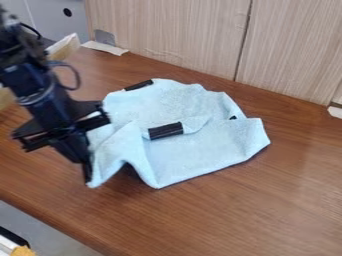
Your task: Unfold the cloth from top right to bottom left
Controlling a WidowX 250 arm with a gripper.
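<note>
The gripper (87,171) hangs low at the left of the view, shut on the lower left corner of the light blue cloth (190,155). The cloth lies crumpled on the brown table, with a raised fold arching up just right of the gripper. A flap is folded over near its middle and carries a black patch (165,131). Another black patch (139,85) sits at the cloth's upper left edge. Part of the cloth's left side is hidden behind the gripper.
The brown wooden table (267,215) runs up to a light wood panel (180,30) at the back. Its front edge slants across the lower left. Pale tape (104,48) lies at the foot of the panel, behind the arm.
</note>
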